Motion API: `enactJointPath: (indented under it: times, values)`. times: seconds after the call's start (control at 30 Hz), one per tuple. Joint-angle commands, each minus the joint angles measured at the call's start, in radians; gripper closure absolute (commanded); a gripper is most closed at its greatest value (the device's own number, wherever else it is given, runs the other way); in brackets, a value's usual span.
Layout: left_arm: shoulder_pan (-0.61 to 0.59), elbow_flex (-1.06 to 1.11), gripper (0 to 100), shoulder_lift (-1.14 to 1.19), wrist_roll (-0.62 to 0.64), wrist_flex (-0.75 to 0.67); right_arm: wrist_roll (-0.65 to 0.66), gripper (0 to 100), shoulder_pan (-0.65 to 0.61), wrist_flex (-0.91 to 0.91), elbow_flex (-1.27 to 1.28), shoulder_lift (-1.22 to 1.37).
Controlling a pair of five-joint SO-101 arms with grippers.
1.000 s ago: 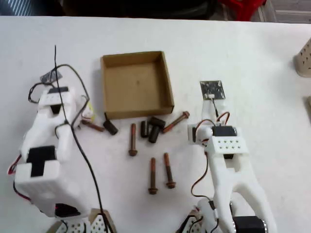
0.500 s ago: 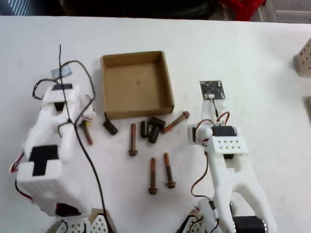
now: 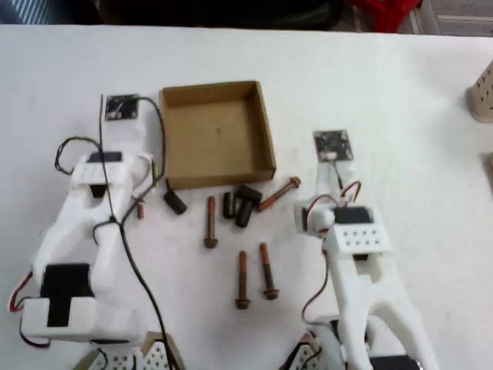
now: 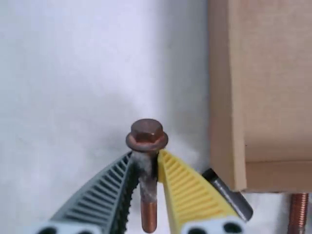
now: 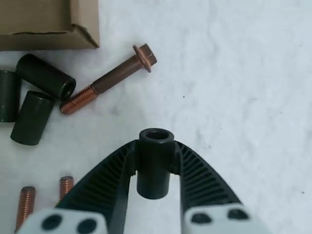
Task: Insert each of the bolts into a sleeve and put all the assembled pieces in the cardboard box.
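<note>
The left tool (image 4: 146, 155) is gripping a bolt (image 4: 147, 181) just below its head, holding it at eight o'clock off the cardboard box (image 3: 218, 179), close beside the corner. The right tool (image 5: 155, 145) is clamping a black sleeve (image 5: 155, 168) at the box's four o'clock, over the bench (image 3: 400, 92).

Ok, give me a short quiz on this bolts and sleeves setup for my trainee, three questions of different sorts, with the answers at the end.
1. True or false: the cardboard box already holds an assembled piece.
2. What is in the right gripper? A) a bolt B) a sleeve C) nothing
3. In the high view, how many bolts lie loose on the table?
Key: 1 false, the box is empty. 2 B. 3 four; a fifth bolt is in the left gripper.
</note>
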Motion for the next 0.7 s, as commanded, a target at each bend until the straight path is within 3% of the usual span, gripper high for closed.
enactJointPath:
  times: [0.0, 0.27, 0.5, 0.67]
  values:
    - [0.01, -0.006, 98, -0.056, -0.012, -0.037, 0.015, 98.1, -0.065, -0.058, 0.063, -0.136]
    - [0.01, 0.002, 98, -0.056, -0.014, -0.04, 0.015, 97.8, -0.211, -0.067, 0.16, -0.355]
    - [0.008, 0.023, 98, -0.062, -0.017, -0.041, 0.014, 97.8, -0.323, -0.108, 0.169, -0.366]
    - [-0.001, 0.023, 98, -0.064, -0.017, -0.041, 0.014, 98.1, -0.395, -0.302, 0.239, -0.369]
